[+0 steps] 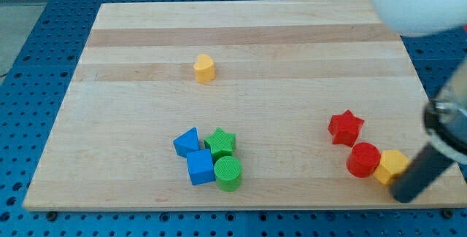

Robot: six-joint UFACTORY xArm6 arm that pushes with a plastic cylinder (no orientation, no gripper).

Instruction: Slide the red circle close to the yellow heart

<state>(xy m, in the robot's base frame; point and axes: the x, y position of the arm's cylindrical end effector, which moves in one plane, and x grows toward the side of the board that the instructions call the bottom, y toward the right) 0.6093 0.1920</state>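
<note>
Nothing is done: the red circle [363,160] sits well apart from the yellow heart [204,68] at its ten o'clock; my tip [403,195], a bare rod end effector gripping nothing, rests at the circle's four o'clock

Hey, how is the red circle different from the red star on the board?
The red circle is a round disc, while the red star has points. The red circle touches a yellow block on its right; the red star touches no yellow block. The red circle lies nearer the view's bottom and nearer my tip; the red star sits just above it. Both are red and lie far from the yellow heart.
</note>
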